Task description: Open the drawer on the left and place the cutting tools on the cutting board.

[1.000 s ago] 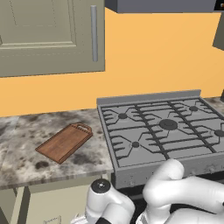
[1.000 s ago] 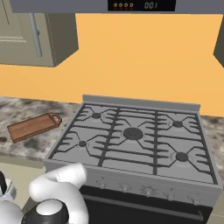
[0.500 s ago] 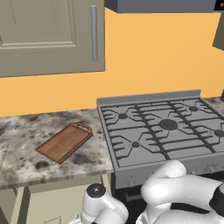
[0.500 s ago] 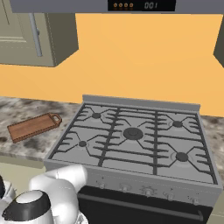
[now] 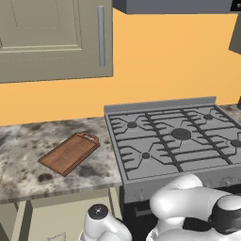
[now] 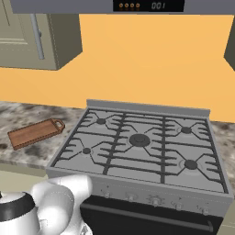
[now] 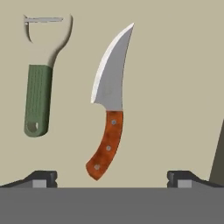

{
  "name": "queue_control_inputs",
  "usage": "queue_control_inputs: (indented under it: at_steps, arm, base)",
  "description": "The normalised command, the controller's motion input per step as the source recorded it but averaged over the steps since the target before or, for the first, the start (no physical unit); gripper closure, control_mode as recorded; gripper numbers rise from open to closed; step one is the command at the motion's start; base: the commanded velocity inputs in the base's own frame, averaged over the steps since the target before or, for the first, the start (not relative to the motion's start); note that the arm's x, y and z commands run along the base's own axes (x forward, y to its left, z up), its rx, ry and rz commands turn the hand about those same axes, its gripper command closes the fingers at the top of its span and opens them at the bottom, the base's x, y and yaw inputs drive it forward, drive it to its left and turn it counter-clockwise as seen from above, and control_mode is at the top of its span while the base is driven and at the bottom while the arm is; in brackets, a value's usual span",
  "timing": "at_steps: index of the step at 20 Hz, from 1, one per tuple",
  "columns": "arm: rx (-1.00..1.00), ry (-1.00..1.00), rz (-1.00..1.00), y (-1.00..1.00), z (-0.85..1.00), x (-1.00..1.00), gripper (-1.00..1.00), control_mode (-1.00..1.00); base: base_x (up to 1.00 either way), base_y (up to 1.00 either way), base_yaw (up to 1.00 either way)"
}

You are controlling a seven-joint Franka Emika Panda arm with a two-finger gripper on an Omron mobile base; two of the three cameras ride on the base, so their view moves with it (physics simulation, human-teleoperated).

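The arm is sinking lower at the bottom of the left base view than a second ago; the cutting board point(image 5: 69, 153) is lying bare at centre left. In the right base view it is sitting at left. In the hand view, the gripper point(image 7: 111, 178) is hanging with jaws spread wide over the knife point(image 7: 109, 107), the peeler point(image 7: 40, 74) at upper left, probably lining up a grasp inside the drawer point(image 7: 175, 87).

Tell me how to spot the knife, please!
Look on the flat beige surface under the open tool. Two utensils lie side by side there. The knife has a curved silver blade and reddish-brown riveted handle; the peeler beside it has a green handle.
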Motion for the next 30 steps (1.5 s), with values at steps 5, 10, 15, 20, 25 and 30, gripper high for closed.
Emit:
queue_control_inputs:
  at_steps: [5, 10, 15, 20, 25, 30]
  arm:
    - [0.00, 0.00, 0.00, 0.00, -0.31, 0.00, -1.00, -1.00]
    - [0.00, 0.00, 0.00, 0.00, -0.23, 0.00, -1.00, -1.00]
    - [0.00, 0.00, 0.00, 0.08, -0.22, 0.00, -1.00, -1.00]
    - [-0.01, 0.00, 0.00, 0.14, -0.23, 0.00, -1.00, -1.00]
    - [0.00, 0.00, 0.00, 0.16, -0.22, 0.00, -1.00, -1.00]
    - [-0.01, 0.00, 0.00, 0.13, -0.24, 0.00, -1.00, -1.00]
  base:
    - [0.00, 0.00, 0.00]
    - [0.00, 0.00, 0.00]
    - [0.00, 0.00, 0.00]
    - [0.00, 0.00, 0.00]
    - [0.00, 0.00, 0.00]
    - [0.00, 0.00, 0.00]
